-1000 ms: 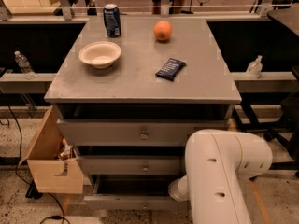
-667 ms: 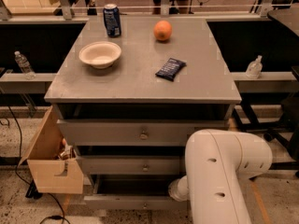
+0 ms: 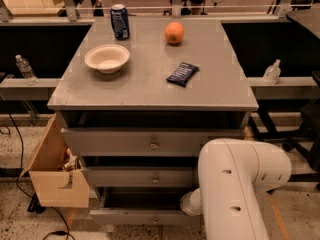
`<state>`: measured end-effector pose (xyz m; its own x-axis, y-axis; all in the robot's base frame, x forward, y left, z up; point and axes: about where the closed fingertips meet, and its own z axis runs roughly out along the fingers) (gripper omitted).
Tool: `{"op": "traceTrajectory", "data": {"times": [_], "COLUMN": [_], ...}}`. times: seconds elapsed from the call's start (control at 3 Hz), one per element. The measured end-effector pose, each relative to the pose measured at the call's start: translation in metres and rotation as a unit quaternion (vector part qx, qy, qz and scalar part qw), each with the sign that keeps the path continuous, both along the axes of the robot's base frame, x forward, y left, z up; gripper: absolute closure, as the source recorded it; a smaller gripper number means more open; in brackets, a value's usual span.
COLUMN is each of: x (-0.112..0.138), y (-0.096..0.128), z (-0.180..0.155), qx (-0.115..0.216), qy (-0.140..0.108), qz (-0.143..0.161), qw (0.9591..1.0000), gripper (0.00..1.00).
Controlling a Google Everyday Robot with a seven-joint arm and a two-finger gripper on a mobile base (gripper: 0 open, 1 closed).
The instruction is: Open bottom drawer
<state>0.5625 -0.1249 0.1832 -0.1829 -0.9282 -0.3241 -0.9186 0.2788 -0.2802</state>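
Speckled floor (image 3: 15, 204) and dark side rails surrounded a grey three-drawer cabinet (image 3: 150, 91). Its flat top bore a white round bowl (image 3: 107, 58), a blue drink can (image 3: 120, 21), an orange fruit (image 3: 174, 33) and a dark snack packet (image 3: 182, 74), all set well back from the front edge, so they probably would not be disturbed by drawer travel. The bottom drawer (image 3: 130, 216), the slimmest grey front with a small round metal knob (image 3: 155, 220), stood slightly forward of the middle drawer front (image 3: 135, 176), a dark gap showing above it; it was judged partly open. The white robot arm (image 3: 235, 184) bent low at the right so that the gripper (image 3: 190, 204) reached drawer height, just right of the knob; the arm hid most of it, and whether it was clamped on anything could not be told. An open brown cardboard box (image 3: 55, 181) stood just beside the cabinet's left edge, near the drawer's corner. The floor ahead seemed to leave room for outward travel.
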Motion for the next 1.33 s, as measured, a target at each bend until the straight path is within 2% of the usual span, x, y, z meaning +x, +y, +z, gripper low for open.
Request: {"op": "traceTrajectory", "data": {"times": [0.67, 1.0, 1.33], "x": [0.0000, 0.0000, -0.0001], "y": [0.0000, 0.0001, 0.0001], "z": [0.0001, 0.0000, 0.0000], "qx": [0.000, 0.000, 0.000], "qy": [0.000, 0.000, 0.000], "qz": [0.000, 0.000, 0.000], "qw": [1.0000, 1.0000, 1.0000], "gripper": [1.00, 0.83, 0.59]}}
